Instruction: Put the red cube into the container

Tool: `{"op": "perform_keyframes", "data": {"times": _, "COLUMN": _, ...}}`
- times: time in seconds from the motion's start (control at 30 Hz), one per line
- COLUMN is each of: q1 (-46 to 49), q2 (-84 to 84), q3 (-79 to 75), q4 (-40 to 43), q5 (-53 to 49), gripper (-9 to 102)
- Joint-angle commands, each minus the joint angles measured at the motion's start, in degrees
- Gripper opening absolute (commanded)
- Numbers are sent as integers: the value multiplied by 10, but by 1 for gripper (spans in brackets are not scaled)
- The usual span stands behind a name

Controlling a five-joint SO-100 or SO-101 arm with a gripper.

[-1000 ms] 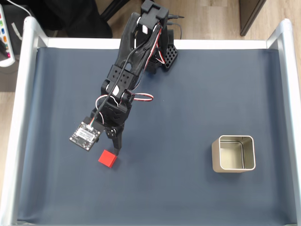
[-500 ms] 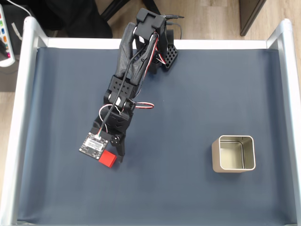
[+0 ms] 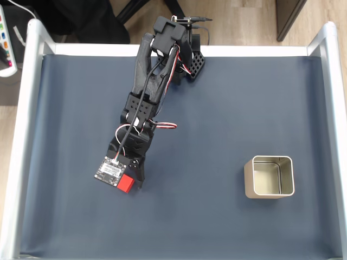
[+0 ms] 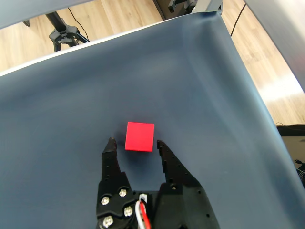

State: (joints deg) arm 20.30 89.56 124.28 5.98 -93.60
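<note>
Wrist view gives me the pincer (image 4: 134, 142) spread wide, its two black fingertips flanking the near edge of the red cube (image 4: 140, 136), which sits flat on the dark blue tabletop (image 4: 200, 95); I can't tell whether either tip touches it. From the fixed view I see the arm reaching toward the lower left, the red cube (image 3: 127, 184) peeking out beside the wrist's circuit board, and the container (image 3: 269, 177) standing well apart on the right, open side up.
</note>
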Motion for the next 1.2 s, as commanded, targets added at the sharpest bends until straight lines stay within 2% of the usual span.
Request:
{"op": "perform_keyframes", "data": {"times": 0.0, "q1": 4, "q2": 2, "q3": -12, "q4": -14, "q5": 6, "gripper": 29}}
{"op": "perform_keyframes", "data": {"times": 0.4, "q1": 3, "q2": -4, "q3": -20, "q4": -40, "q5": 28, "gripper": 27}}
{"op": "perform_keyframes", "data": {"times": 0.83, "q1": 8, "q2": 3, "q3": -27, "q4": -40, "q5": 21, "gripper": 0}}
{"op": "perform_keyframes", "data": {"times": 1.17, "q1": 13, "q2": 42, "q3": -33, "q4": -31, "q5": 60, "gripper": 0}}
